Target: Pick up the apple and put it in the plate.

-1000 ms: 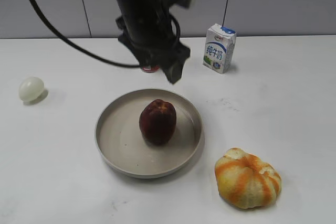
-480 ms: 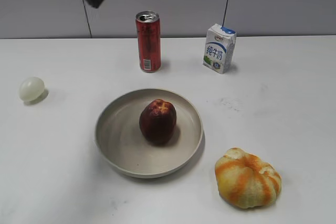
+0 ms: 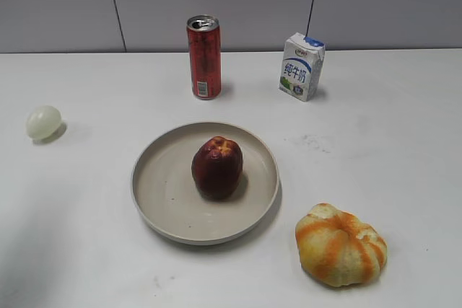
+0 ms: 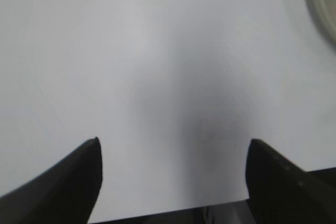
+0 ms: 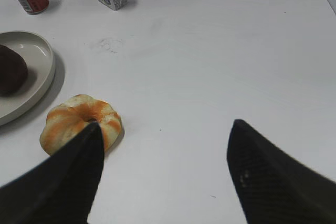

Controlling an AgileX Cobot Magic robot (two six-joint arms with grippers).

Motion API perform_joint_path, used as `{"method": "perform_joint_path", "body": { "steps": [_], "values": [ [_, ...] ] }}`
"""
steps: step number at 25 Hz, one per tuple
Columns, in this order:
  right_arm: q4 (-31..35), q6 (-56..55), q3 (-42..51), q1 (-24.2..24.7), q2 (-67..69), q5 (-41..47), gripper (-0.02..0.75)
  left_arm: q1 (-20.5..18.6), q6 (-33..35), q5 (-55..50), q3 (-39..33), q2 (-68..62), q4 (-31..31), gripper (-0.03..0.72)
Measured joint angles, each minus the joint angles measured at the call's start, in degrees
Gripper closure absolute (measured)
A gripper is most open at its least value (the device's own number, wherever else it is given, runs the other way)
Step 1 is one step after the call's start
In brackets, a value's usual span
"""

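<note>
The apple (image 3: pixel 216 166) is sitting upright at the middle of the plate (image 3: pixel 155 185) on the white tabletop (image 3: pixel 404 135), where it sat half a second ago. The dark arm seen then at the far left is now gone from the exterior view. The left gripper (image 4: pixel 173 182) is hovering over bare tabletop, jaws spread wide and empty. The right gripper (image 5: pixel 165 174) is likewise gaping, holding nothing, near the striped orange fruit (image 5: pixel 79 121).

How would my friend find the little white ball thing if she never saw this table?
Start at the big round plate in the middle of the white table, then look far left. The small pale ball sits alone there, egg-like and smooth, unlike the dark red apple.
</note>
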State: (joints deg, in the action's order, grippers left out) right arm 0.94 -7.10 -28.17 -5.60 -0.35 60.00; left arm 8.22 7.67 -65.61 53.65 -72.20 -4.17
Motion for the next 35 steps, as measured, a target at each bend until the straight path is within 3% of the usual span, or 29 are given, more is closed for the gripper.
{"method": "perform_joint_path", "body": {
  "steps": [6, 16, 21, 35],
  "values": [
    [0.0, 0.0, 0.0, 0.0, 0.0, 0.0, 0.153, -3.4, -0.4, 0.6, -13.4, 21.9, -0.3, 0.042],
    [0.0, 0.0, 0.0, 0.0, 0.0, 0.0, 0.153, -3.6, -0.5, 6.8, -19.4, 56.9, 1.3, 0.072],
    [0.0, 0.0, 0.0, 0.0, 0.0, 0.0, 0.153, -3.6, -0.5, 5.9, -24.5, 60.7, 1.3, 0.105],
    [0.0, 0.0, 0.0, 0.0, 0.0, 0.0, 0.153, -3.6, -0.5, 6.0, -24.8, 61.0, 1.3, 0.145]
  ]
}}
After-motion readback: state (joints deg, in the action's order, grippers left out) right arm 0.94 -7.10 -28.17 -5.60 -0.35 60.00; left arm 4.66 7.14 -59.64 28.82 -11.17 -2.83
